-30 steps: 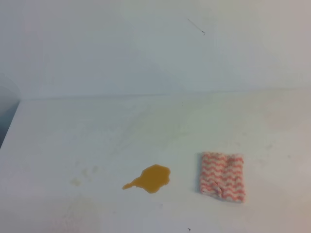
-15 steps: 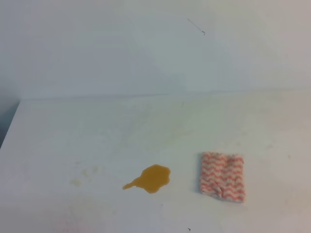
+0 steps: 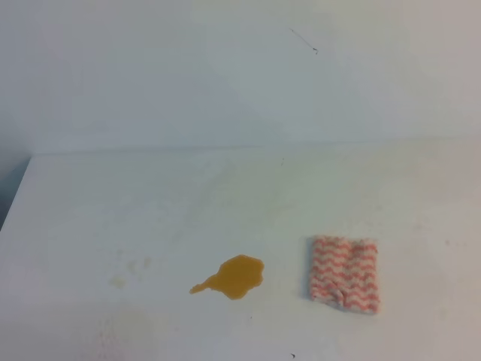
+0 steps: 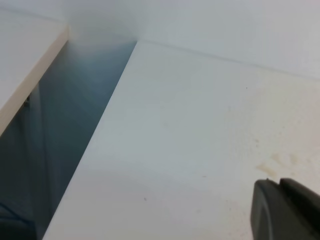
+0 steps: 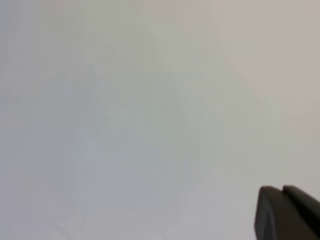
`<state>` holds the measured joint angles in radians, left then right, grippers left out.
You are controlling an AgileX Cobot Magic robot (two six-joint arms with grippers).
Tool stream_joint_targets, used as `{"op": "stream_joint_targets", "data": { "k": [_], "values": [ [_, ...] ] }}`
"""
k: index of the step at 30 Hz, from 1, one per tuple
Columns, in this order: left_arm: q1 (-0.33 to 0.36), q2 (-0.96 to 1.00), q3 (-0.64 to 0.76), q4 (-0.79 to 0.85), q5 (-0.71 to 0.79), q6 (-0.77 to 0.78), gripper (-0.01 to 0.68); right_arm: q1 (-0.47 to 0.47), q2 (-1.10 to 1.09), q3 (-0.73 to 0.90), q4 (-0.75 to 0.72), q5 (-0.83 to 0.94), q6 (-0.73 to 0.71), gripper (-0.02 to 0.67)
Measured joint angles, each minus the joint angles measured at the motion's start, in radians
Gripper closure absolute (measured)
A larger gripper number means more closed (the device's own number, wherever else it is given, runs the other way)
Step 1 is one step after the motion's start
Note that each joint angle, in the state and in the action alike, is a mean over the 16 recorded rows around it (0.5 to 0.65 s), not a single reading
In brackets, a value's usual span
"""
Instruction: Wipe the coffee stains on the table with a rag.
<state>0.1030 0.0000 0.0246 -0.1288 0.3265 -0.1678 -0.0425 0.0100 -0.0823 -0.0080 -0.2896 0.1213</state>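
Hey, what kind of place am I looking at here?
Probably a lab or test bench: a bare white table against a plain wall, holding only a staged coffee spill and a rag.

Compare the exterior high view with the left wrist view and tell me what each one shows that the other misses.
Only the exterior high view shows the amber coffee puddle and the folded red-and-white zigzag rag lying apart from it, neither touched by an arm. Only the left wrist view shows the dark left gripper, its fingers together, and the dark gap beside the table's edge. Both show the white tabletop with its pale yellowish smudges and the white wall behind.
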Motion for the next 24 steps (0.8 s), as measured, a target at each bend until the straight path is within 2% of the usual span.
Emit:
{"op": "stream_joint_targets", "data": {
  "k": [7, 16, 24],
  "values": [
    [0.000, 0.000, 0.003, 0.000, -0.001, 0.000, 0.674, 0.000, 0.130, -0.191, -0.005, 0.115, -0.054, 0.652],
    [0.000, 0.000, 0.000, 0.000, -0.001, 0.000, 0.674, 0.000, 0.454, -0.497, -0.001, 0.455, -0.092, 0.652],
    [0.000, 0.000, 0.003, 0.000, 0.000, 0.000, 0.674, 0.000, 0.677, -0.624, 0.112, 0.688, -0.117, 0.652]
  ]
}}
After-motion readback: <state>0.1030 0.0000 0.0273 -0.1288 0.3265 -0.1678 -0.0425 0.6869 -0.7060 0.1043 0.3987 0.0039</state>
